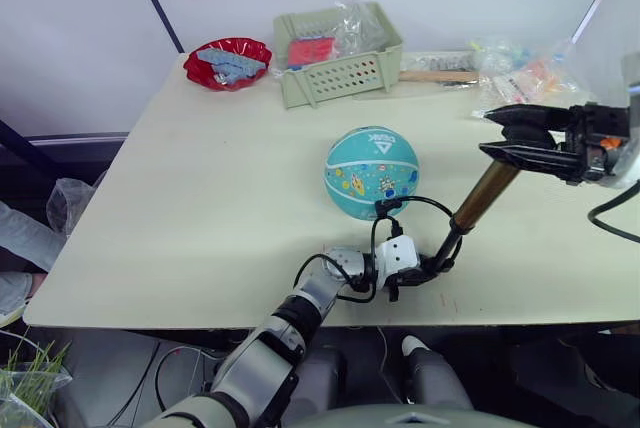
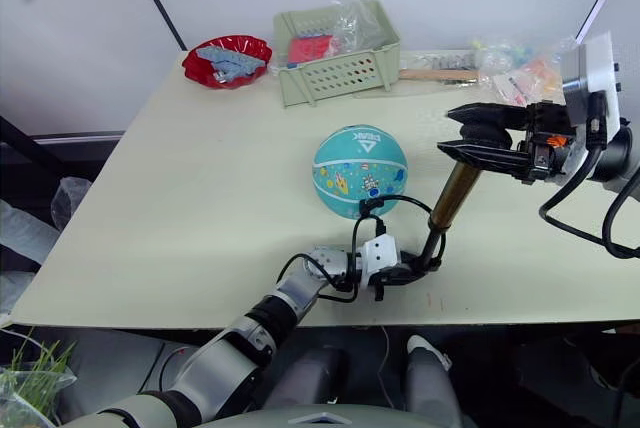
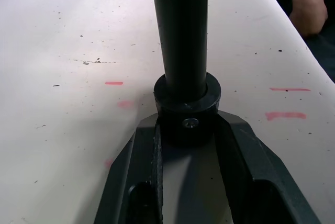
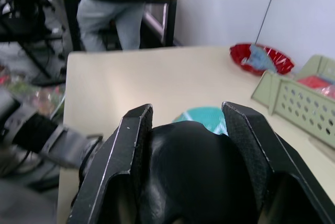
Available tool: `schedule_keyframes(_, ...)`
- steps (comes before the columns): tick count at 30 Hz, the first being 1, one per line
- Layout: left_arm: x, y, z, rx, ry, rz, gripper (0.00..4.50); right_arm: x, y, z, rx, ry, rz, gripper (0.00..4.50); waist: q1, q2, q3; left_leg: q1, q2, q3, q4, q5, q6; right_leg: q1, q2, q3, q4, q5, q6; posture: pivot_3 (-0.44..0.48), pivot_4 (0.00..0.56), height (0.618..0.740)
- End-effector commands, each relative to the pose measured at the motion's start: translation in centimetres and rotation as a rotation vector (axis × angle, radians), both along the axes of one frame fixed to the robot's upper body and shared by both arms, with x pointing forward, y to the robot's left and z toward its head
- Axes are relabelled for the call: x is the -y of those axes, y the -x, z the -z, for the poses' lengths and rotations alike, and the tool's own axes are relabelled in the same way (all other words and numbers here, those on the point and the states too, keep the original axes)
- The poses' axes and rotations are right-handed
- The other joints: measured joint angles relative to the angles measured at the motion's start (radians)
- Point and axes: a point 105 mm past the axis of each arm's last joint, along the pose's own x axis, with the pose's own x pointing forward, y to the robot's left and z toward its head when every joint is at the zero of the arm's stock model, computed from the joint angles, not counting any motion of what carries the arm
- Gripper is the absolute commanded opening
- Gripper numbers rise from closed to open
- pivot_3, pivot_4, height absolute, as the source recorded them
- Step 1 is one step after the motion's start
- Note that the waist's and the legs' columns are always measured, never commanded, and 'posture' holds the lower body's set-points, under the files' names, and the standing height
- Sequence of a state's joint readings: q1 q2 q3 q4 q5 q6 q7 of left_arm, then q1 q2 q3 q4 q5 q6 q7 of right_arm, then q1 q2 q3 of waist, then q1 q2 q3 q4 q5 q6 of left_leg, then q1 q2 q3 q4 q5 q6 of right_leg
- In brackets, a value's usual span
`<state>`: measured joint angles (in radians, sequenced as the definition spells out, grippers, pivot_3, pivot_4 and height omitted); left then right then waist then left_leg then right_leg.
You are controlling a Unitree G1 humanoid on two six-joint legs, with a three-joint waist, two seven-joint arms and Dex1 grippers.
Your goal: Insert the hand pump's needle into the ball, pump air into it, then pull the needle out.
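Note:
The teal ball (image 1: 372, 172) rests in the middle of the table. To its right the hand pump (image 1: 482, 198) stands tilted, its gold cylinder leaning up and to the right. My left gripper (image 1: 435, 266) is shut on the pump's black lower end, seen close in the left wrist view (image 3: 186, 124). My right gripper (image 1: 487, 134) is shut on the black handle (image 4: 201, 177) at the top. The thin black hose (image 1: 415, 200) loops from the pump to the ball's near side. The needle is too small to make out where the hose meets the ball.
A red bowl (image 1: 228, 62) and a green basket (image 1: 340, 53) stand at the table's far edge, with plastic packets (image 1: 520, 76) at the far right. A person (image 4: 115, 4) stands beyond the table in the right wrist view.

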<state>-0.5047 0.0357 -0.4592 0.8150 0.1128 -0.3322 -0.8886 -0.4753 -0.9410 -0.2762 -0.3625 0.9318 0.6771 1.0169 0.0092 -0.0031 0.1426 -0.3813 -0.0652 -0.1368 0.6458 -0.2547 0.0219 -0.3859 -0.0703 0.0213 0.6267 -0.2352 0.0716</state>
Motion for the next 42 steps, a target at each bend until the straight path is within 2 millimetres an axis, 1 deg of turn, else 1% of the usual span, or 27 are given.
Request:
schedule_keyframes(1,-2.8,1.8,4.7,-0.135,-0.155,-0.037,1.05,-0.5,0.4,1.3,0.024,0.003,0.009,1.67,0.001,-0.002,-0.002,0.0,0.0,0.0,0.0,0.0,0.0,0.0,0.0,0.0,0.0,0.0,0.0,0.0,0.15,0.74)
schedule_keyframes(3,-2.7,1.7,4.6,-0.134,-0.154,-0.037,1.05,-0.6,0.2,2.7,-0.005,0.005,0.024,1.67,0.0,-0.001,-0.003,0.001,0.0,0.0,0.0,0.0,0.0,0.0,0.0,0.0,0.0,0.0,0.0,0.0,0.15,0.74)
schedule_keyframes(5,-2.8,1.6,4.6,-0.132,-0.155,-0.038,1.05,-1.0,-0.2,5.1,-0.054,-0.012,0.05,1.67,-0.001,-0.004,-0.005,0.001,0.0,0.001,0.0,0.0,0.0,0.001,0.0,0.001,0.0,0.0,0.0,0.0,0.15,0.74)
schedule_keyframes(7,-2.9,1.7,4.6,-0.132,-0.156,-0.04,1.05,-1.3,-0.2,7.6,-0.098,0.011,0.053,1.67,-0.002,-0.005,-0.007,0.002,0.001,0.0,0.0,0.0,0.0,0.001,0.001,0.0,0.0,-0.002,0.002,0.0,0.15,0.74)
schedule_keyframes(10,-2.9,1.6,4.6,-0.133,-0.157,-0.041,1.05,-1.3,-0.3,9.6,-0.118,0.025,0.067,1.67,-0.007,-0.006,-0.011,0.004,0.001,0.0,-0.001,0.0,0.0,0.003,0.002,0.0,0.0,-0.002,0.003,0.0,0.15,0.74)
schedule_keyframes(12,-2.9,1.6,4.6,-0.133,-0.158,-0.042,1.05,-1.2,-0.4,11.9,-0.143,0.058,0.093,1.67,-0.012,-0.008,-0.013,0.005,0.001,0.0,0.0,0.0,0.0,0.004,0.002,0.0,0.0,-0.002,0.003,0.0,0.15,0.74)
schedule_keyframes(13,-2.9,1.6,4.6,-0.132,-0.158,-0.044,1.05,-1.3,-0.4,12.7,-0.15,0.059,0.1,1.67,-0.013,-0.009,-0.014,0.005,0.001,0.0,0.0,0.0,0.0,0.004,0.002,0.0,0.0,-0.002,0.004,0.0,0.15,0.74)
schedule_keyframes(15,-2.9,1.5,4.6,-0.132,-0.157,-0.046,1.05,-1.2,-0.6,13.6,-0.156,0.037,0.127,1.67,-0.015,-0.009,-0.015,0.006,0.001,0.0,0.0,0.0,0.0,0.005,0.002,0.0,0.0,-0.002,0.004,0.0,0.15,0.74)
schedule_keyframes(18,-2.9,1.5,4.5,-0.131,-0.158,-0.047,1.05,-1.0,-0.6,15.5,-0.154,0.09,0.142,1.67,-0.017,-0.01,-0.016,0.006,0.001,0.0,0.0,0.0,0.0,0.005,0.002,0.0,0.0,-0.002,0.004,0.0,0.15,0.74)
schedule_keyframes(19,-2.9,1.4,4.5,-0.13,-0.158,-0.048,1.05,-0.9,-0.6,15.8,-0.155,0.087,0.146,1.67,-0.017,-0.01,-0.016,0.007,0.001,0.0,0.0,0.0,0.0,0.006,0.002,0.0,0.0,-0.002,0.004,0.0,0.15,0.74)
schedule_keyframes(22,-2.9,1.2,4.4,-0.128,-0.159,-0.05,1.05,-0.7,-1.0,13.6,-0.091,0.014,0.147,1.67,-0.017,-0.01,-0.016,0.007,0.001,0.0,0.0,0.0,0.0,0.006,0.002,0.0,0.0,-0.002,0.004,0.0,0.15,0.74)
schedule_keyframes(30,-3.0,1.1,4.4,-0.128,-0.16,-0.047,1.05,-0.4,-0.2,7.4,0.006,-0.025,0.051,1.67,-0.013,-0.004,-0.01,0.003,0.0,-0.001,0.0,0.0,0.0,0.004,0.001,-0.001,0.0,-0.001,0.002,0.0,0.15,0.74)
schedule_keyframes(33,-3.0,1.1,4.4,-0.127,-0.162,-0.045,1.05,-0.1,0.1,5.2,0.049,-0.032,0.036,1.67,-0.01,-0.003,-0.006,0.001,-0.001,-0.001,0.0,0.0,0.0,0.002,0.0,-0.001,0.0,0.0,0.0,0.0,0.15,0.74)
schedule_keyframes(36,-3.1,1.1,4.4,-0.125,-0.164,-0.043,1.05,0.1,0.6,2.5,0.079,-0.062,0.024,1.67,-0.009,-0.001,-0.002,0.001,-0.001,-0.001,0.0,0.0,0.0,0.001,0.0,-0.001,0.0,0.0,0.001,0.0,0.15,0.74)
schedule_keyframes(41,-3.2,1.1,4.5,-0.124,-0.168,-0.039,1.05,0.3,1.4,0.4,0.078,-0.064,0.0,1.67,-0.007,-0.001,-0.001,0.0,-0.001,-0.001,0.0,0.0,0.0,0.001,0.0,-0.001,0.0,0.0,0.0,0.0,0.15,0.74)
schedule_keyframes(42,-3.2,1.1,4.5,-0.124,-0.168,-0.038,1.05,0.5,1.6,-0.8,0.095,-0.062,-0.004,1.67,-0.007,-0.001,-0.001,0.0,-0.001,-0.001,0.0,0.0,0.0,0.0,0.0,-0.001,0.0,0.0,0.001,0.0,0.15,0.74)
